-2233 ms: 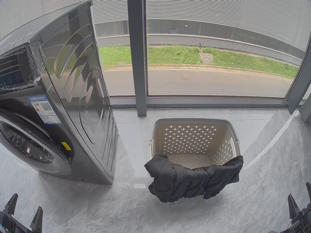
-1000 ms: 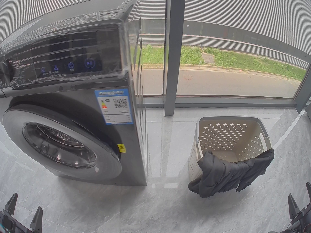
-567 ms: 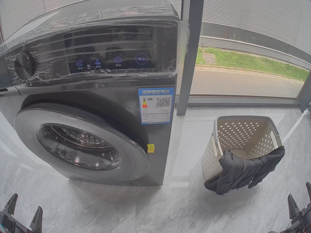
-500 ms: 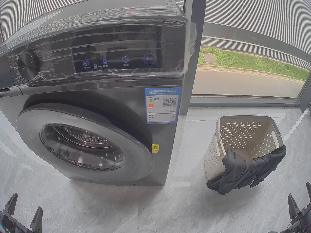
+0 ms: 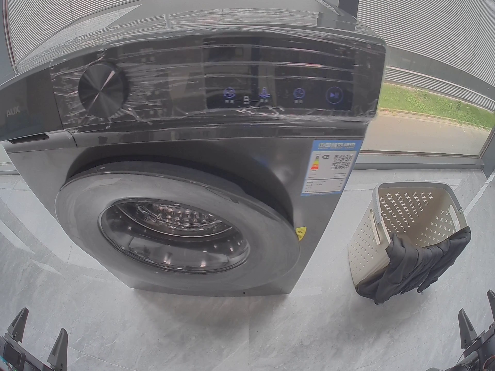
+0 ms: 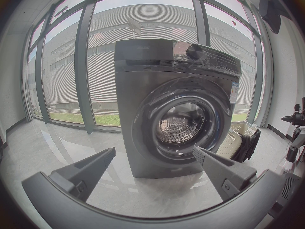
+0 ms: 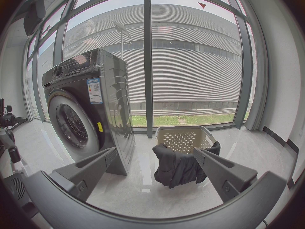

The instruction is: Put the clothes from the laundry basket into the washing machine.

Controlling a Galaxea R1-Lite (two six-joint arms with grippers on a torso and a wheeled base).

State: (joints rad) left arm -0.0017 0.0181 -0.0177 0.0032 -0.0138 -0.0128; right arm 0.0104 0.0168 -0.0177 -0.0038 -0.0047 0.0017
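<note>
Camera has swung left, so everything slid right. Left hand at 7 o'clock, spread wide, empty; washing machine at 12, door seemingly shut; laundry basket at 2, dark clothes draped over its near rim, nearer the right hand, also wide.

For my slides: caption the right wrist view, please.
Open right gripper faces a dark garment draped over the laundry basket beside the washing machine.

Dark clothes drape laundry basket beside washing machine.
</note>
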